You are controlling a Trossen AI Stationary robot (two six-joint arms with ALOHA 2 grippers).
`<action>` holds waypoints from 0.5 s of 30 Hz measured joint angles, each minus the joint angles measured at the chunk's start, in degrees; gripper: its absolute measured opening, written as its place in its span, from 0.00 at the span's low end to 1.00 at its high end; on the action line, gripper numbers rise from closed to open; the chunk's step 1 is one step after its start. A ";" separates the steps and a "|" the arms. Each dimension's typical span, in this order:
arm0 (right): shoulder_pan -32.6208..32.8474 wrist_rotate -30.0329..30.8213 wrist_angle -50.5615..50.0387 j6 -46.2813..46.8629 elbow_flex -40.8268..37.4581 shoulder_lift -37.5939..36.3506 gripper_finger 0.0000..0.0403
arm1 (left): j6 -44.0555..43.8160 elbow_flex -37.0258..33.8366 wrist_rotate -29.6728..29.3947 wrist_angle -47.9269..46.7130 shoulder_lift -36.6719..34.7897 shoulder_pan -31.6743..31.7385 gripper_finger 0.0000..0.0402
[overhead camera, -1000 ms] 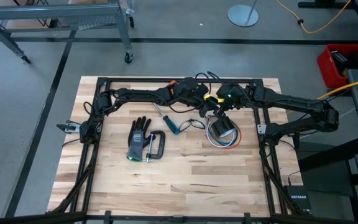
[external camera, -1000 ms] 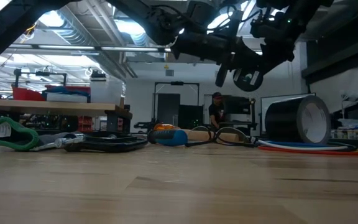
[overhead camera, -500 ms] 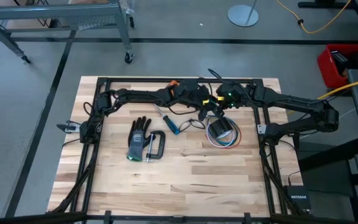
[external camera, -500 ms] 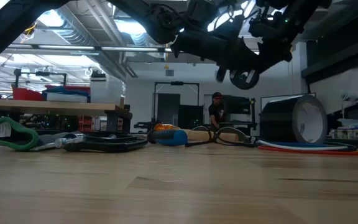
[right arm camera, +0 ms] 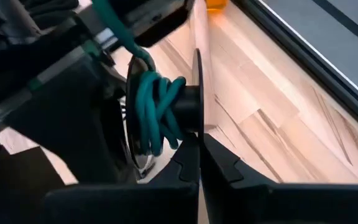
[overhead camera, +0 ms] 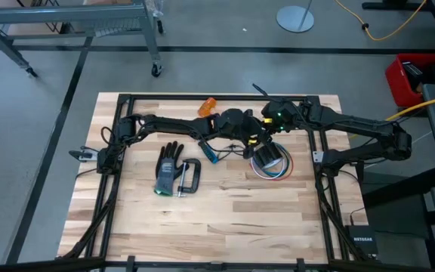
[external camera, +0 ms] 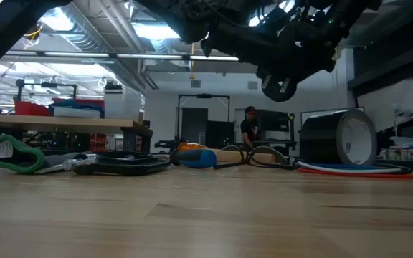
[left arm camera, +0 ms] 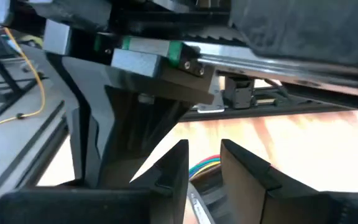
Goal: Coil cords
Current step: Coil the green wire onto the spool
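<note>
The teal-green cord [right arm camera: 154,112] is wound around the hub of a black reel [external camera: 277,87]. My right gripper [right arm camera: 199,146] holds that reel in the air over the table's middle and is shut on it. One strand [right arm camera: 114,25] runs off the reel past my left arm. My left gripper [left arm camera: 205,163] is open right beside the reel [overhead camera: 252,140], with nothing between its fingers. A pair of black-framed glasses [overhead camera: 231,151] lies on the wood. The red, white and blue wire bundle [overhead camera: 276,172] lies under a black tape roll [overhead camera: 267,156]. My right gripper pinches the thin rim of the reel's flat flange [right arm camera: 197,127] between its two fingers. The fingers slant down from the table's right side. The reel hangs clear of the table with the teal cord wrapped on its hub.
A blue-handled screwdriver [overhead camera: 206,149] lies left of the black-framed glasses. A black glove [overhead camera: 168,168] and a clamp [overhead camera: 189,178] sit farther left, and an orange object [overhead camera: 208,106] lies by the far frame rail. The near half of the table is bare wood.
My left arm has swung from the far rail toward the near edge and the tape roll, and its wrist has rolled. This uncovered the orange object. My right gripper and the reel have kept their place.
</note>
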 joint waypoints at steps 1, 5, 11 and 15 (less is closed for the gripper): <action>-0.01 -0.01 -0.32 0.00 0.00 -0.09 0.00 | 0.02 0.00 -0.36 -0.02 0.00 -0.17 0.22; 0.01 0.01 -1.54 -0.02 0.00 -0.46 0.01 | 0.00 0.00 -0.66 -0.16 0.00 -1.10 0.22; -0.01 -1.71 -1.91 -0.26 0.02 -1.15 0.01 | 3.51 0.00 -0.68 -0.23 0.00 -2.17 0.22; -0.03 -4.79 -2.66 -0.74 0.02 -1.29 0.01 | 9.79 0.00 -0.67 -0.27 0.02 -2.73 0.22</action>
